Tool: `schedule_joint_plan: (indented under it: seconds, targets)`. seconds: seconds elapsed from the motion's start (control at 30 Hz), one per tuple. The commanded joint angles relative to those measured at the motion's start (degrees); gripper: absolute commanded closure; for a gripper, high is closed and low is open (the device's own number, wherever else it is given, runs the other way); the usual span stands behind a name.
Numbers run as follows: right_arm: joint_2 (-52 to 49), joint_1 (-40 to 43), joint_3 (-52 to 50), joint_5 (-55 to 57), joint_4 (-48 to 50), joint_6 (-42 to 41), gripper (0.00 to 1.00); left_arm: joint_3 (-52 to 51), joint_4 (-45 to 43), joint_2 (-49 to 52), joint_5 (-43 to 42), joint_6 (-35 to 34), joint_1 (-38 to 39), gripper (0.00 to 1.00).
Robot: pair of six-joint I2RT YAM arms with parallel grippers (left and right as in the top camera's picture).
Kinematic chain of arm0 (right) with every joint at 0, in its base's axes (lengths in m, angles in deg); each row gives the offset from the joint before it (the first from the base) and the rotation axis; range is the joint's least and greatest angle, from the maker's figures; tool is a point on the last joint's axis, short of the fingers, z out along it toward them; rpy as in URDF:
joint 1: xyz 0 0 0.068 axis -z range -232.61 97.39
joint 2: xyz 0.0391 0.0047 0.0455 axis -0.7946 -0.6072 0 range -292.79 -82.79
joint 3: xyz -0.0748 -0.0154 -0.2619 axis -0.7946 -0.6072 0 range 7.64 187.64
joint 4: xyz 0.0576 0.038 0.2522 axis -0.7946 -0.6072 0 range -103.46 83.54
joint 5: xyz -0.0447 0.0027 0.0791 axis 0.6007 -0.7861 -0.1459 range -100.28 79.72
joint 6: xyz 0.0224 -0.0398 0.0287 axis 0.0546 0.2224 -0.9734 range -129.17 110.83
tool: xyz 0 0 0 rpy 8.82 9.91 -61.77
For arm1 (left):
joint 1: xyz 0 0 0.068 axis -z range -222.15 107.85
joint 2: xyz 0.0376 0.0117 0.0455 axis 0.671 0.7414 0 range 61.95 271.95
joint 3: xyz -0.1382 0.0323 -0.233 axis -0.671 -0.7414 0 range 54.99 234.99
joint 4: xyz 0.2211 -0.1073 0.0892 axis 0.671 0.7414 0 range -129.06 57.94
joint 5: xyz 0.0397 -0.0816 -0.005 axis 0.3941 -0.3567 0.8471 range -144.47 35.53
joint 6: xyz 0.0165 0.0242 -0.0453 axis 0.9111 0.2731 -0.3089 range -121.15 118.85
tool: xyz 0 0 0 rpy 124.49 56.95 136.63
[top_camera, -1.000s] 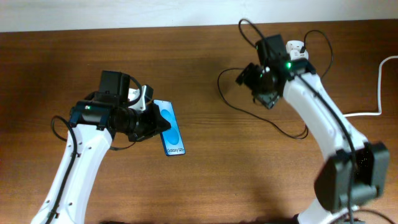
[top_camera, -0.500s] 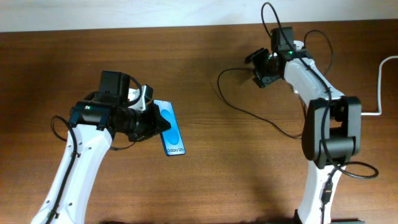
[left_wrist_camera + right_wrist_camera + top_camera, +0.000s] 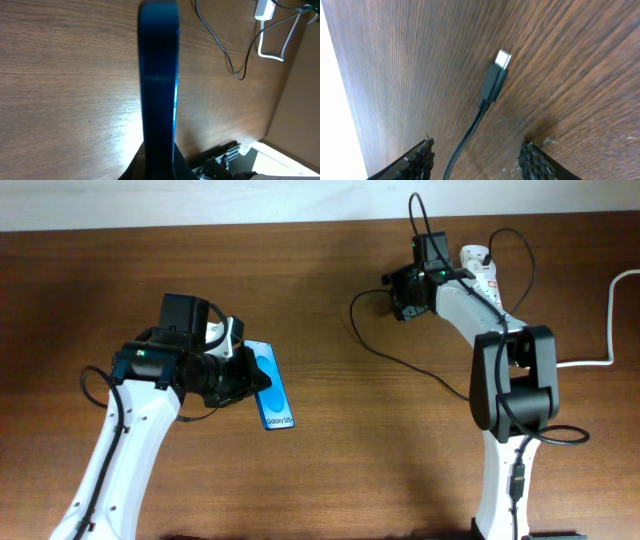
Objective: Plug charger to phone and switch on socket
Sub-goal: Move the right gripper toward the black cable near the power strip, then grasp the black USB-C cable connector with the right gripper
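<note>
My left gripper [image 3: 244, 376] is shut on the phone [image 3: 272, 386], a slim blue-screened smartphone held on edge above the table; in the left wrist view it rises edge-on [image 3: 158, 75] from between my jaws [image 3: 159, 162]. My right gripper [image 3: 398, 288] is open, low over the table at the back. The charger, a thin black cable [image 3: 400, 362], loops from there towards the right. Its connector tip [image 3: 498, 70] lies flat on the wood, just ahead of my open fingers [image 3: 477, 159], with the cable running between them. The socket [image 3: 480, 262], a white power strip, lies behind the right arm, mostly hidden.
A thick white cord [image 3: 608, 320] runs along the right edge. The charger cable also shows in the left wrist view [image 3: 220, 42], with the white socket and cord at the top right [image 3: 267, 20]. The table's far edge meets a white wall.
My right arm has swung back and to the left, and its gripper now sits low over the charger's connector end. My left gripper still holds the phone.
</note>
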Motion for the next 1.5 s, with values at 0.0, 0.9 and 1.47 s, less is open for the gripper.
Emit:
schedule_joint_plan:
  seconds: [0.0,0.9,1.47]
  targets:
    - [-1.57,-0.22,0.81,6.27,-0.42,-2.49,0.42,0.48,-0.26,-1.53,-0.59,-0.35,-0.11,1.0]
    - [-8.76,0.5,1.03,-2.45,1.68,10.67,0.96,0.48,-0.28,-1.53,-0.68,-0.37,-0.13,1.0]
    - [13.64,1.57,1.05,-17.18,-26.18,58.58,0.96,0.48,-10.45,-1.46,-18.36,4.7,-10.38,1.0]
